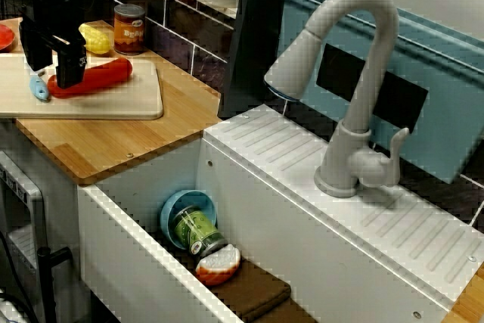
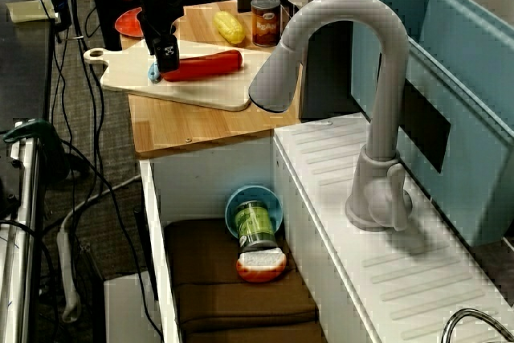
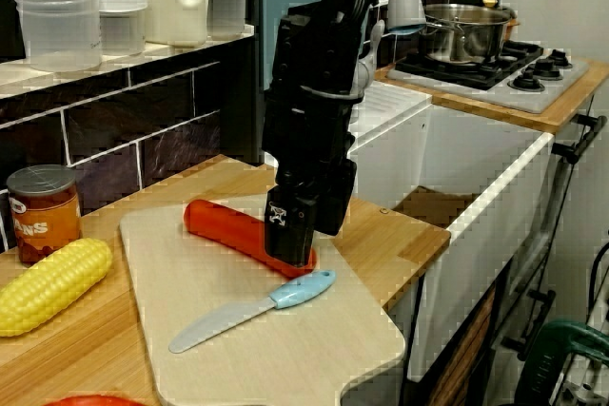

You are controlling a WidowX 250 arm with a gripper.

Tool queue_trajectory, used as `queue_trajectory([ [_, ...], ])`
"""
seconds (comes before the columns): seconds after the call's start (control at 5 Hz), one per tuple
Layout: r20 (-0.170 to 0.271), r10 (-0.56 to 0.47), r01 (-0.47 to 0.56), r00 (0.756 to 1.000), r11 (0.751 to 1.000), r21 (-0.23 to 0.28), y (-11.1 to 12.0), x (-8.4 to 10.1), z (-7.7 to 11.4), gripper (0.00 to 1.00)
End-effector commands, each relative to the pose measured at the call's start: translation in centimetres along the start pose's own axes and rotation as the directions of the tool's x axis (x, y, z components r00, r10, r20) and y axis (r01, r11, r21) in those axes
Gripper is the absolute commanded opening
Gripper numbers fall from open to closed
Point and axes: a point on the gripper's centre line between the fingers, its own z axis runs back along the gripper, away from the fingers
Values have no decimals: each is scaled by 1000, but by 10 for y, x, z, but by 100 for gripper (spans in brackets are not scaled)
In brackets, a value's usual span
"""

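- Gripper [image 3: 290, 256]: black, two-fingered, held upright just above the cutting board [image 3: 314, 354]. In the view at the cutting board its fingers [image 3: 285, 235] are set over the right end of the red sausage [image 3: 228, 223], one on the near side and one behind. Whether they are pressed onto it or only standing around it cannot be told.
- Red sausage: laid flat across the far part of the board, long axis running left to right. The left end is exposed; the right end is covered by the gripper.
- Blue knife [image 3: 249, 313]: plastic, laid flat on the board just near of the sausage. The handle is close to the fingertips, but contact cannot be judged.
- Corn cob [image 3: 48, 284] and labelled can [image 3: 40, 211]: stood on the wooden counter left of the board, near the tiled wall.
- Red plate [image 2: 128, 22]: partly seen beyond the board in the view along the sink.
- Sink [image 1: 249, 209]: white, to the right of the counter. A blue bowl [image 1: 175, 208], a green jar [image 1: 195, 231] lying in it, an orange-and-white piece [image 1: 219, 264] and a brown cloth [image 1: 261, 293] are held within.
- Faucet [image 1: 363, 73]: grey, arched over the drainboard.
- Handling note, given as a judgement: the hold is placed far towards one end, so tilting is likely if the sausage is raised. The fingers are best kept square across it and clear of the knife handle.
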Motion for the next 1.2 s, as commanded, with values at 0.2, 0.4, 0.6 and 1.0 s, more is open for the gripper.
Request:
queue_trajectory([
  [0.2, 23, 12, -13, 1000, 999, 47, 4, 28, 0, 100],
  [0.4, 27, 13, -15, 1000, 998, 59, 2, 31, -3, 100],
  [0.6, 23, 19, -20, 1000, 998, 62, 0, 33, -4, 100],
  [1.0, 6, 15, -15, 1000, 996, 84, -4, 34, -11, 100],
])
